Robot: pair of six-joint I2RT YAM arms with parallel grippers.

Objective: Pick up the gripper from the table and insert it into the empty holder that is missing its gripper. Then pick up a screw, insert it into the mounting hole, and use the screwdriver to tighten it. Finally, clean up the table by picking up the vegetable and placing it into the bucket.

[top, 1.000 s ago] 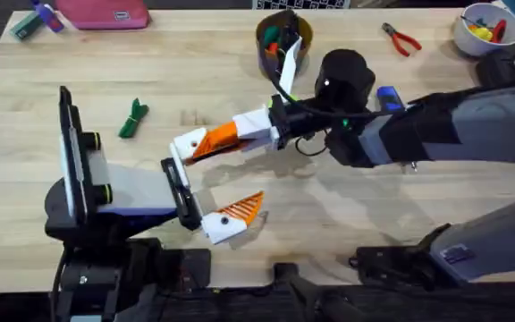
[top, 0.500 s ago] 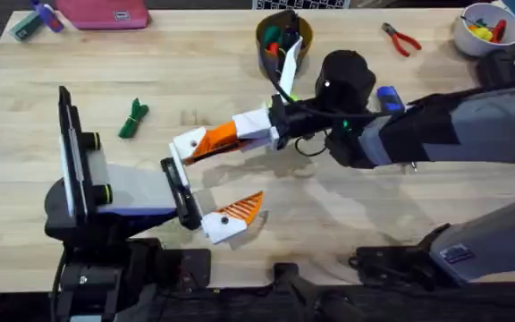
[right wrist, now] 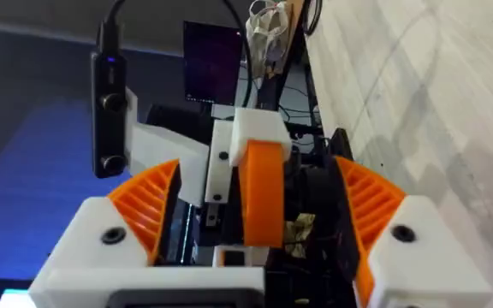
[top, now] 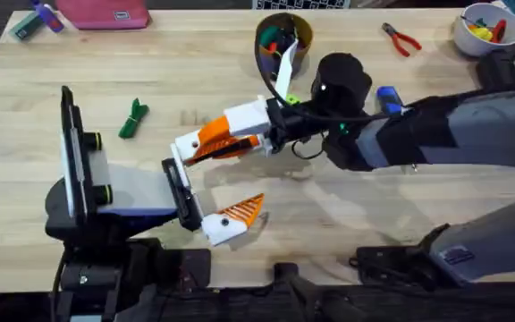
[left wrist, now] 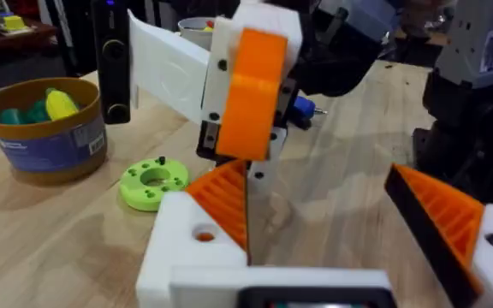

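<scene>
My left gripper (top: 244, 170) (left wrist: 315, 175) stands wide open. Its far finger is the holder (top: 184, 146), and the orange gripper (left wrist: 227, 201) sits in it, orange showing through the mounting hole (left wrist: 204, 233). My right gripper (top: 206, 143) (right wrist: 255, 184) is rolled on its side and open, one finger above and one below that orange tip (right wrist: 261, 197), with a gap on each side. The vegetable (top: 133, 118) lies at the left. The bucket (top: 282, 40) (left wrist: 45, 128) stands at the back. The screwdriver (top: 388, 97) lies half hidden behind my right arm. A screw is hidden.
A bright green disc (left wrist: 152, 181) lies on the table just beyond the grippers. Red pliers (top: 402, 39) and a white bowl (top: 483, 27) are at the back right, a pink pouch (top: 105, 13) at the back left.
The right gripper's fingers have parted, the upper one lifting off the orange tip, and its wrist has shifted slightly toward the table's back. The left arm has not moved.
</scene>
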